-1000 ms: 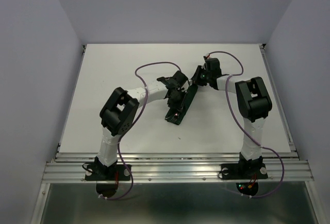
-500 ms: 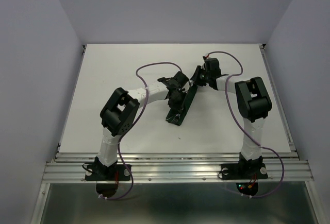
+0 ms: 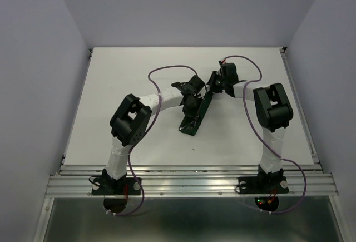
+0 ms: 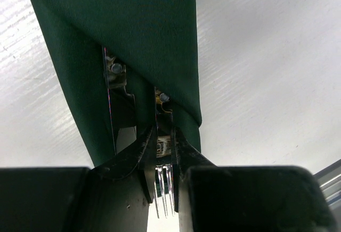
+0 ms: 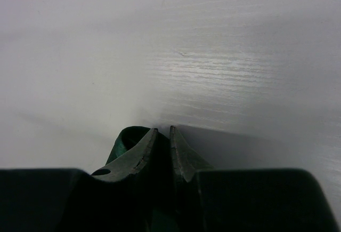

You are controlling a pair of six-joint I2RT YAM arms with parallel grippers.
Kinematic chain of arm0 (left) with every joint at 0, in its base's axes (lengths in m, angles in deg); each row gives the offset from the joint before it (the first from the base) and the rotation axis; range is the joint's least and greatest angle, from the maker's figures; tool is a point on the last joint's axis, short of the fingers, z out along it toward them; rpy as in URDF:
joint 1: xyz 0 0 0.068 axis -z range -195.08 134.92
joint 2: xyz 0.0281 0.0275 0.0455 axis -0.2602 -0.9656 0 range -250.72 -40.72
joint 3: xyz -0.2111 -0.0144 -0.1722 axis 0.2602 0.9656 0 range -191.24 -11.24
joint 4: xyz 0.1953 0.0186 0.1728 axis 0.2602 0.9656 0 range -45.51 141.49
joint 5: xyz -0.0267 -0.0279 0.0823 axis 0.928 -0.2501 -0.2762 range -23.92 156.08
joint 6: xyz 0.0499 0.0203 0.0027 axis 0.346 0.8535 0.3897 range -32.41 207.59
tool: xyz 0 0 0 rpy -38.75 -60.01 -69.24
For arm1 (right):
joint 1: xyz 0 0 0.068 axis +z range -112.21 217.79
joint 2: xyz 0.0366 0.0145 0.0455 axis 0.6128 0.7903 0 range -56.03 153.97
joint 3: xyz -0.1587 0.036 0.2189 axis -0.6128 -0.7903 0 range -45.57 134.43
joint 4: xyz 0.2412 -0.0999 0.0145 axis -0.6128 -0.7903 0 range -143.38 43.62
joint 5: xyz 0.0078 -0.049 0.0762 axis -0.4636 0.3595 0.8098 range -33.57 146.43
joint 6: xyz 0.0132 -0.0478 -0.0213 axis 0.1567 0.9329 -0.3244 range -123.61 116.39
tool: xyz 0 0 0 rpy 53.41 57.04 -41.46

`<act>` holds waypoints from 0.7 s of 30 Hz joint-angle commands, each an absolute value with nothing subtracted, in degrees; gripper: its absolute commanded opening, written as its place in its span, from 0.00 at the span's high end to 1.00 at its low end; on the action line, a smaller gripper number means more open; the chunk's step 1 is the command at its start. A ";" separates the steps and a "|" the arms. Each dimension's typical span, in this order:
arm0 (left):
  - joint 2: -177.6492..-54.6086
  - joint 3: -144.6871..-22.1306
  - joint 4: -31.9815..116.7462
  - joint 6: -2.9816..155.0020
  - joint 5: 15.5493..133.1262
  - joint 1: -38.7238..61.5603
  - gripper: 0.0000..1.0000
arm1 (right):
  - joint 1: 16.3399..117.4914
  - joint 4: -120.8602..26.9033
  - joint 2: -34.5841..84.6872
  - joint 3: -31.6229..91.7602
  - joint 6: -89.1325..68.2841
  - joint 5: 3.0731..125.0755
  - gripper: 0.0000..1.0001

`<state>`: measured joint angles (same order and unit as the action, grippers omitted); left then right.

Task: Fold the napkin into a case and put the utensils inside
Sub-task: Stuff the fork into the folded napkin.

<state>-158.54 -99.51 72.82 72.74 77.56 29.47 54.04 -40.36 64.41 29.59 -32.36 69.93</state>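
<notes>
The fork [image 4: 163, 186] is pinched at its neck by the narrowly closed left gripper [image 4: 162, 142]. Its slim bright tines point toward the wrist, and its dark riveted handle lies ahead of the fingertips under the flap of the case [image 4: 144, 40], a matte green woven pouch. A second riveted handle, judged the knife [image 4: 121, 114], lies just beside it. Soft cloth is nipped by the right gripper [image 5: 162, 136]. The fork is best slid straight along the pouch, kept low, so that nothing is bunched.

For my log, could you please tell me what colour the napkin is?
The napkin is plain dark green, clearest in the left wrist view.
</notes>
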 commanded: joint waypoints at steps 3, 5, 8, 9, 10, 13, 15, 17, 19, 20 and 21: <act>-159.90 -103.52 73.49 73.35 78.12 29.74 0.78 | 55.02 -44.71 63.50 27.91 -31.65 68.47 0.79; -160.52 -104.05 73.49 73.35 78.03 29.66 0.79 | 55.02 -44.71 63.50 27.82 -31.73 68.47 0.79; -161.22 -104.84 73.58 73.35 77.94 29.57 0.78 | 55.02 -44.71 63.42 27.74 -31.65 68.47 0.79; -161.31 -104.93 73.58 73.26 78.03 29.48 0.78 | 55.02 -44.71 63.41 27.65 -31.65 68.39 0.79; -161.40 -105.02 73.49 73.09 77.94 29.48 0.78 | 55.02 -44.71 63.33 27.56 -31.73 68.47 0.79; -161.40 -105.19 73.14 73.00 77.94 29.22 0.78 | 55.02 -44.63 63.33 27.47 -31.73 68.39 0.79; -161.48 -105.28 73.23 72.83 77.85 29.04 0.78 | 55.02 -44.63 63.33 27.47 -31.73 68.39 0.79; -161.48 -105.20 73.05 72.91 78.03 28.86 0.78 | 55.54 -44.54 63.41 27.38 -31.73 68.39 0.79; -161.57 -105.28 72.96 72.91 78.12 28.78 0.78 | 55.54 -44.45 63.41 27.38 -31.82 68.56 0.79; -161.66 -105.20 72.88 72.83 78.12 28.78 0.78 | 55.54 -44.45 63.41 27.38 -31.74 68.56 0.79; -161.75 -105.19 72.79 72.91 78.12 28.69 0.78 | 55.54 -44.45 63.33 27.38 -31.73 68.48 0.79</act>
<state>-161.19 -102.90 73.00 72.69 77.98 29.10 54.54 -40.38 64.04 29.24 -32.36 69.73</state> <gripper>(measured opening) 0.218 0.209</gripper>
